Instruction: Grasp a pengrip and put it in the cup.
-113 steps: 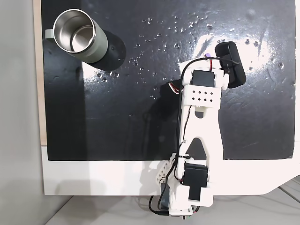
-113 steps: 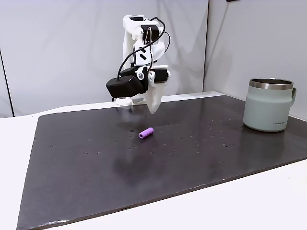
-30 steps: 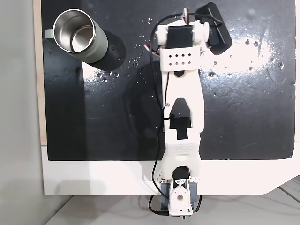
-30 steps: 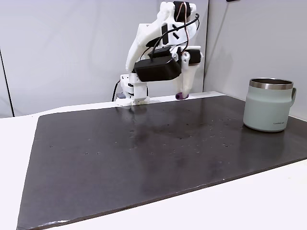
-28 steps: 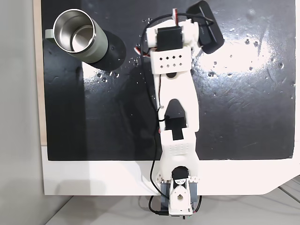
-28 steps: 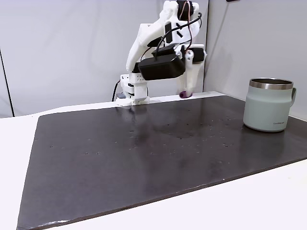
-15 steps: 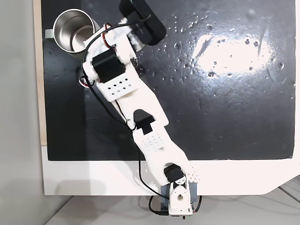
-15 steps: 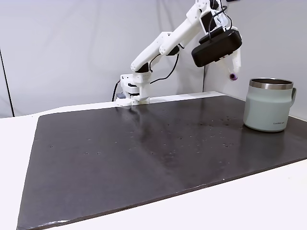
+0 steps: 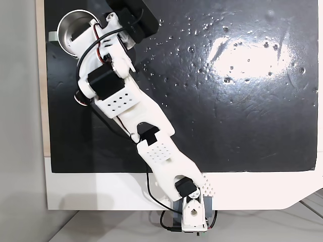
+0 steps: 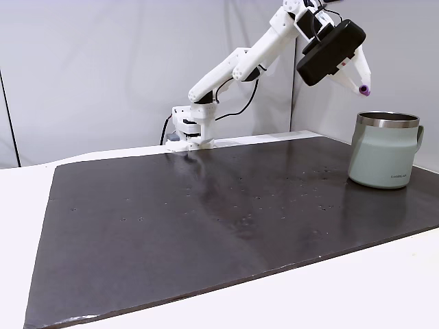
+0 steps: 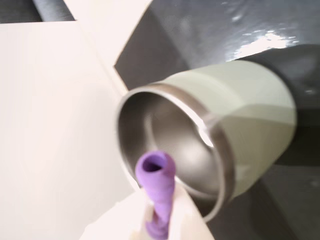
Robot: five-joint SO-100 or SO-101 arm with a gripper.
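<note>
the arm has swung further over, outstretched, its claw (image 10: 362,88) clamped on the pengrip (image 10: 365,89) above the cup (image 10: 383,151).

Bright, even light. Strong glare is seen on the black mat (image 9: 252,101) right of the cup (image 9: 70,33), top-down fixed view. Wrist view is soft; cup and pengrip (image 11: 156,175) blurred, pale areas washed out.

- From above, your arm covers most of the cup (image 9: 68,31); much of the rim and the handle peek out.
- In your wrist view, the end effector (image 11: 159,220) runs off the bottom edge, and the pengrip (image 11: 156,181) is blurred.
</note>
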